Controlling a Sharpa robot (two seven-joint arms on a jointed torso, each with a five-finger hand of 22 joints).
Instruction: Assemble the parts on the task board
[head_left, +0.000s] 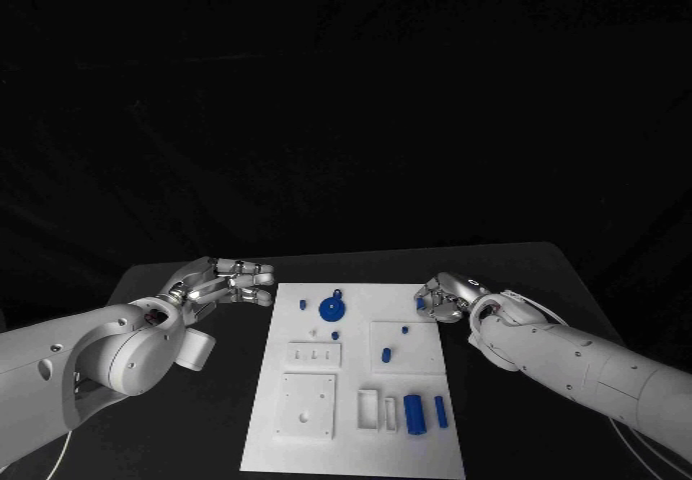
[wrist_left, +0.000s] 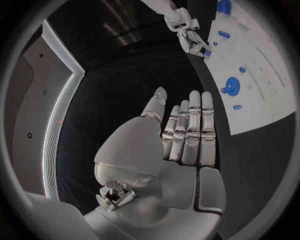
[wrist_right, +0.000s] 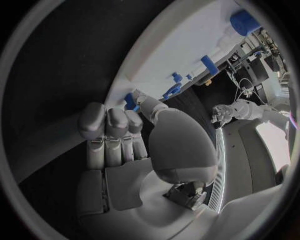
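Observation:
The white task board (head_left: 361, 445) lies in the middle of the black table. On it are a round blue part with a knob (head_left: 332, 307), several small blue pieces such as one (head_left: 387, 353) mid-board, and two blue cylinders (head_left: 414, 413) near the front. My left hand (head_left: 231, 282) hovers off the board's far left corner, fingers straight (wrist_left: 187, 130) and holding nothing. My right hand (head_left: 447, 298) sits at the board's far right edge with its fingers curled. It pinches a small blue part (wrist_right: 130, 101) between thumb and fingers, and that part (wrist_left: 205, 51) also shows in the left wrist view.
White raised blocks stand on the board: a small one with slots (head_left: 313, 356), a larger square one (head_left: 309, 405), and narrow slots (head_left: 369, 408) beside the cylinders. The black table (head_left: 505, 265) extends beyond the board on all sides, its far edge close behind both hands.

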